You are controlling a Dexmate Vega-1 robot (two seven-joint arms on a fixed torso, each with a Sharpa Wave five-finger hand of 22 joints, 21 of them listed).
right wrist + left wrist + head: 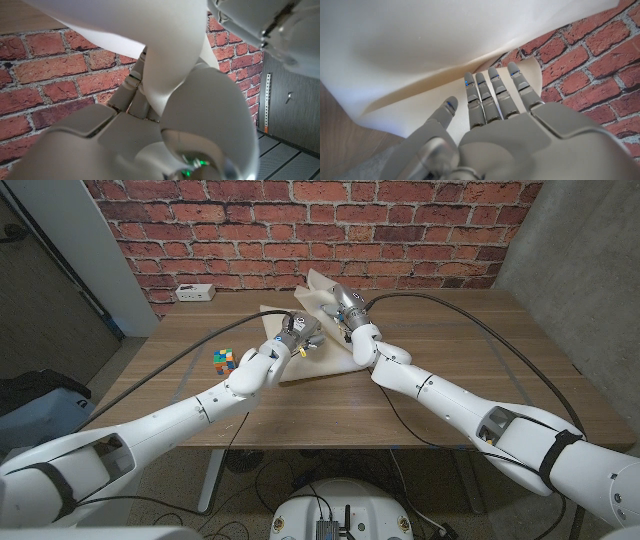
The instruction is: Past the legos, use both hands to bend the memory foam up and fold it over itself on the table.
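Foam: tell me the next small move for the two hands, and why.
Probably carry the raised edge forward and down onto the flat part. The foam is already bent up: the right hand grips its lifted far flap, and the left hand lies with fingers straight against the sheet, whose fold has not closed.

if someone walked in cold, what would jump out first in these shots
Both robot arms meet mid-table at the cream memory foam, where the left hand and right hand work it; part of the sheet is lifted and curling toward the brick wall. In the left wrist view the foam arches over the hand's straightened fingers. To the left of the foam, a small multicoloured cube sits on the wooden table.
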